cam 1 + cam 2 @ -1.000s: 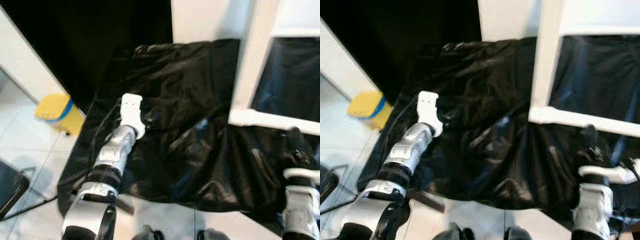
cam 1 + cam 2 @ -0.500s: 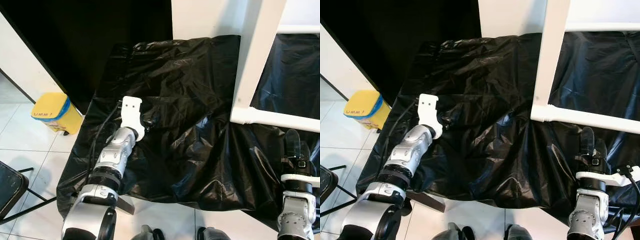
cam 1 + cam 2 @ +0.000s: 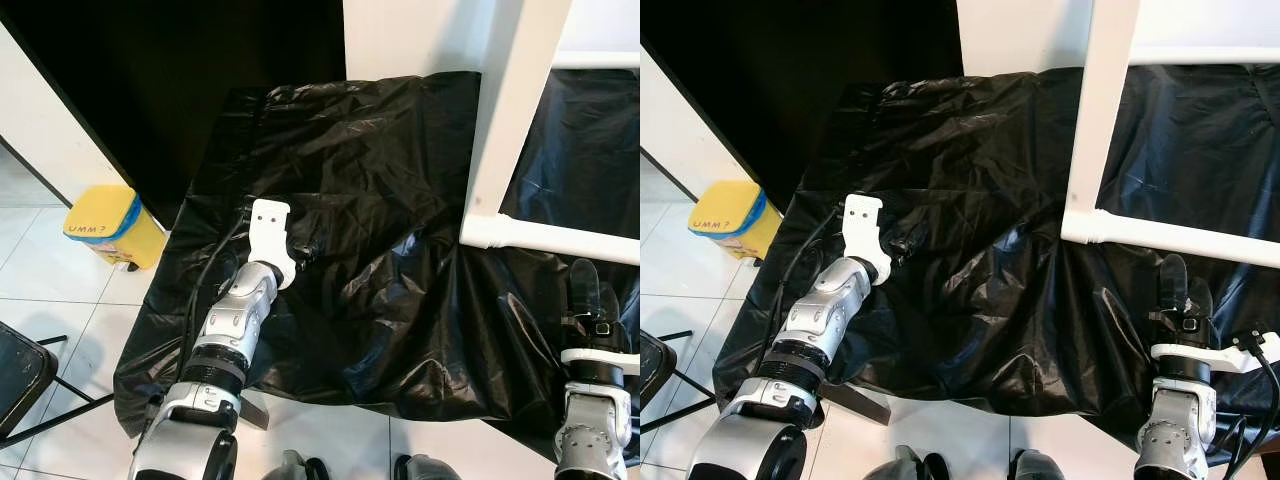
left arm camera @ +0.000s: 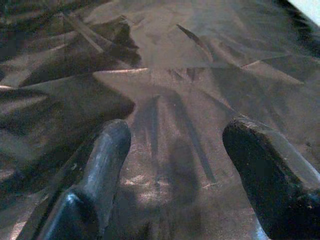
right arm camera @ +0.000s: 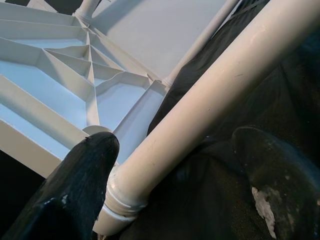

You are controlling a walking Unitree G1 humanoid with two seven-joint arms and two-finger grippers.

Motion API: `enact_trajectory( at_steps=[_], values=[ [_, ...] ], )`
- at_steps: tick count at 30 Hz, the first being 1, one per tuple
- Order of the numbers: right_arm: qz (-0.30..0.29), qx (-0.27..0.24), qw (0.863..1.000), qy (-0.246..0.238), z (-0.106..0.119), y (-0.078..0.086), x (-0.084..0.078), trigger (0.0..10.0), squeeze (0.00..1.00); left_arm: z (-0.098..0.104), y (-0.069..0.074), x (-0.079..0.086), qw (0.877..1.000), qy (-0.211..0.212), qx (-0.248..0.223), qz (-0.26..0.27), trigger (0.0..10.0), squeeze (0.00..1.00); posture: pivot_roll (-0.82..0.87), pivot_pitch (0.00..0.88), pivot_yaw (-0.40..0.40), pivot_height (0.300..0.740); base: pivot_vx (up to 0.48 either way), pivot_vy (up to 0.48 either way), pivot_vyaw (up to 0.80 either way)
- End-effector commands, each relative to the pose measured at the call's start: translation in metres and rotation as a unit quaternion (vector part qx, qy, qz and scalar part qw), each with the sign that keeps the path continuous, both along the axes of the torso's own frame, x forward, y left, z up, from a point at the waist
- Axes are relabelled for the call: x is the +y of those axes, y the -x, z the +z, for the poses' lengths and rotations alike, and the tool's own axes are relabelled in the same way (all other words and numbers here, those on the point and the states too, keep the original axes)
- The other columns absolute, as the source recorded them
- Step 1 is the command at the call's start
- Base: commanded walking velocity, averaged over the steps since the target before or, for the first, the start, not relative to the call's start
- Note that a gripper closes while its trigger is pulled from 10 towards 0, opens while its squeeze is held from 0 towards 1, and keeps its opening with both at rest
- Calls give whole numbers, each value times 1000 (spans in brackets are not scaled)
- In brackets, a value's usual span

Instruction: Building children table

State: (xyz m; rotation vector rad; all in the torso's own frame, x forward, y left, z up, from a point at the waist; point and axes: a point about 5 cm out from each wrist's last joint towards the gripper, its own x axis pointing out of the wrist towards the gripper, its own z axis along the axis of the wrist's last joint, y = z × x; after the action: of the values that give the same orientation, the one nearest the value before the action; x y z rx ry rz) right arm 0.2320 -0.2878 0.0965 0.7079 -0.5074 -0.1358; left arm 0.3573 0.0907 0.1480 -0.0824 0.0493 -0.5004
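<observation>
The white table frame lies on a black plastic sheet (image 3: 370, 170): one long leg (image 3: 510, 110) runs away from me and joins a cross tube (image 3: 550, 238). My right gripper (image 3: 592, 288) hovers just short of that tube (image 5: 215, 110), fingers open and empty. The ribbed white underside of the tabletop (image 5: 60, 75) shows beyond the tube. My left gripper (image 3: 303, 244) rests low over the crumpled sheet, well to the left of the frame. Its two black fingers (image 4: 107, 150) are spread apart over bare plastic.
A yellow bin with a blue band (image 3: 105, 225) stands on the tiled floor at the left. A dark chair seat (image 3: 20, 370) sits at the lower left corner. A white wall panel (image 3: 405, 40) rises behind the sheet, with a dark opening to its left.
The view has gone from blurred to steady. My left arm has shifted slightly to the right and nearer over the sheet. The right gripper has stayed in place since half a second ago.
</observation>
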Motion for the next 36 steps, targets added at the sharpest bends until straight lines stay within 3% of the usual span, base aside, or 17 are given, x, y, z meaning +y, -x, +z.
enact_trajectory(
  at_steps=[1, 14, 25, 31, 36],
  values=[
    [-50, 265, 914, 303, -44, 110, 68, 10000, 0, -7, 3, 2, 1000, -5, 14, -3, 10000, 0, -208, 116, 121, 740, 0, 0, 0],
    [-40, 262, 914, 306, -43, 105, 72, 10000, 0, -7, 5, 4, 1000, -4, 22, 4, 10000, 0, -190, 122, 111, 740, 0, 0, 0],
    [-33, 266, 913, 309, -47, 103, 71, 10000, 0, -9, 5, 7, 999, -2, 31, 15, 10000, 0, -187, 125, 104, 740, -281, 0, 0],
    [-27, 266, 911, 314, -48, 104, 69, 10000, 0, -1, 4, 11, 999, 22, 14, 26, 10000, 0, -184, 128, 94, 740, 0, 0, 0],
    [5, 240, 907, 345, -41, 103, 68, 10000, 0, 4, 8, 12, 999, 39, -4, 22, 10000, 0, -179, 117, 78, 740, 0, 0, 0]
  ],
)
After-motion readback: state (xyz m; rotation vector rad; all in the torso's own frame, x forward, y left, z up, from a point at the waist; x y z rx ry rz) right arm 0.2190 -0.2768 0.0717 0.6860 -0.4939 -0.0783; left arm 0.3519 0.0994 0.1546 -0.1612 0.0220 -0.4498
